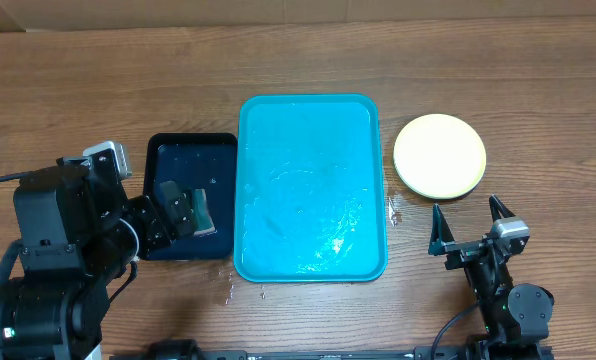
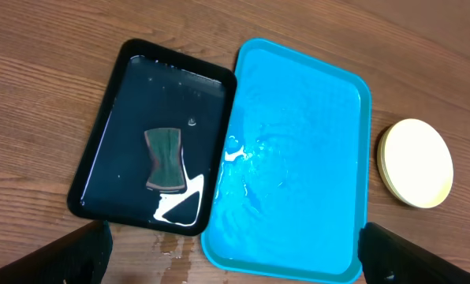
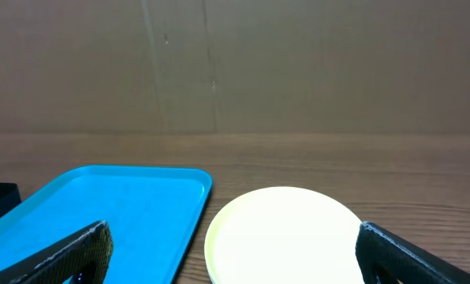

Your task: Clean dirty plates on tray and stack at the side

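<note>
The turquoise tray (image 1: pixel 311 190) lies in the middle of the table, wet, with no plates on it; it also shows in the left wrist view (image 2: pixel 298 158) and the right wrist view (image 3: pixel 109 213). The plates (image 1: pixel 439 155) sit in one stack on the table to the tray's right, a pale lime-rimmed one on top, also in view from the left wrist (image 2: pixel 415 163) and right wrist (image 3: pixel 286 237). My left gripper (image 1: pixel 186 210) is open and empty above the dark tray. My right gripper (image 1: pixel 468 225) is open and empty, just in front of the stack.
A small dark navy-black tray (image 1: pixel 173 160) holding water and a dark sponge (image 2: pixel 164 160) lies against the turquoise tray's left side. Water drops lie on the wood in front of the trays (image 1: pixel 240 290) and beside the stack (image 1: pixel 396 212).
</note>
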Tool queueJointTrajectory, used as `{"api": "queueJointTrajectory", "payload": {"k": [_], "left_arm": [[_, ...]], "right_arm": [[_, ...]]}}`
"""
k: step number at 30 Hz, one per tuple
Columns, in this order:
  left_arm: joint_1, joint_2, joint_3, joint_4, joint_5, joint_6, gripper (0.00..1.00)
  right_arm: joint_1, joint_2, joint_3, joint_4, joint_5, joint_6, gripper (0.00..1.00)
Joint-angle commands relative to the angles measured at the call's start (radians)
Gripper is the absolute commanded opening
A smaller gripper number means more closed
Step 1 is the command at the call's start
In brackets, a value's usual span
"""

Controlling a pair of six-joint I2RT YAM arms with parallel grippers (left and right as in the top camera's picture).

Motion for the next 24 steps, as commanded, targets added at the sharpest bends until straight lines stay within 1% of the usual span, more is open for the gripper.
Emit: {"api": "queueJointTrajectory", "payload": {"k": [1,16,24], "left_arm": [[0.0,0.0,0.013,0.0,0.008,0.008,1.0],[-0.002,-0.005,0.005,-0.002,0.008,0.008,1.0],[-0.007,-0.105,-0.034,-0.004,0.008,0.008,1.0]], "right_arm": [[-0.003,-0.01,-0.011,0.006,0.006,-0.004,1.0],[-0.003,-0.01,-0.011,0.006,0.006,-0.004,1.0],[-0.003,-0.01,-0.01,0.006,0.006,-0.004,1.0]]}}
